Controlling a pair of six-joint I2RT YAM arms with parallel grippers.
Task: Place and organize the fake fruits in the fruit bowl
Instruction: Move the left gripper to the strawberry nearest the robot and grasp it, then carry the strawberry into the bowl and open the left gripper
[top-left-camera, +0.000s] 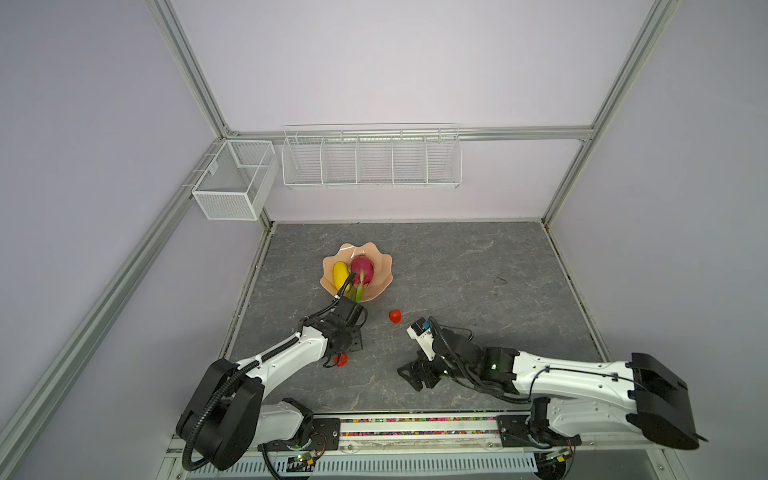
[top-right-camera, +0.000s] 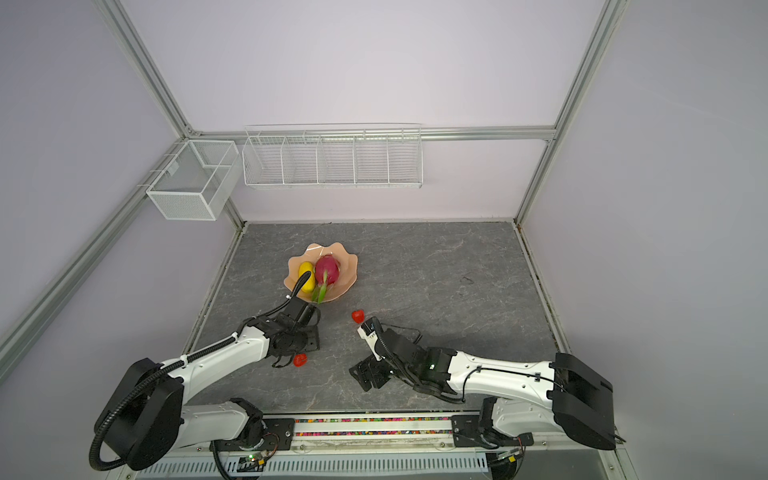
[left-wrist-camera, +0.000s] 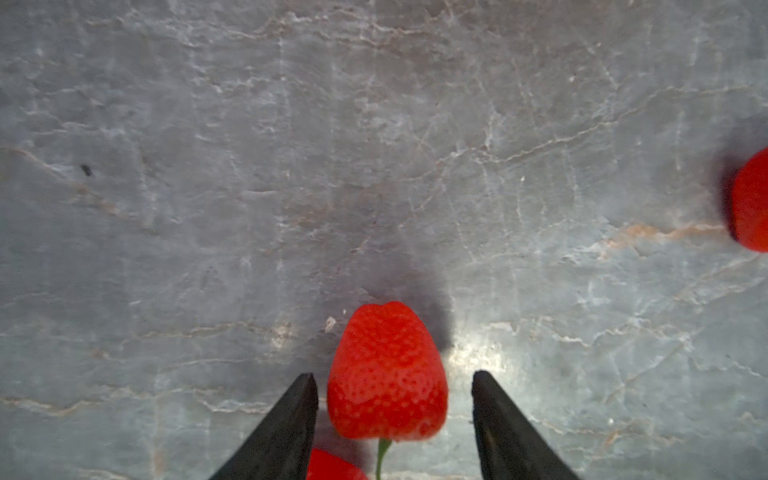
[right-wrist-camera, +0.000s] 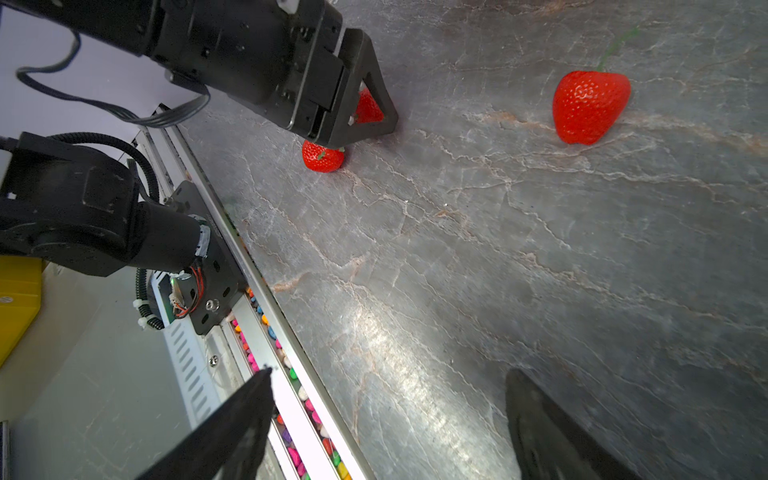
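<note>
Left wrist view: left gripper (left-wrist-camera: 393, 375) straddles a strawberry (left-wrist-camera: 386, 374) lying on the table (left-wrist-camera: 374, 145). The jaws are partly apart, with a sliver of bare table on each side and no contact. The stem points back toward the wrist. Right gripper (right-wrist-camera: 389, 372) gapes wide and empty, well away from the fruit bowl (top-left-camera: 384, 274).

The bowl holds the dragon fruit (top-left-camera: 362, 268) and the yellow fruit (top-left-camera: 340, 272), side by side. All three strawberries lie outside it, on the side toward the arm bases. The straddled one is hidden under the gripper in both top views. A second strawberry (top-left-camera: 341, 360) sits just beyond it, farther from the bowl. A third strawberry (top-left-camera: 395, 316) lies near the bowl's rim.

My read: light hollow plastic, stiff, glossy, tapered — likely to squirt toward the tip if pinched on the slope. I'd take it across the broad shoulder near the stem — gentle squeeze.
</note>
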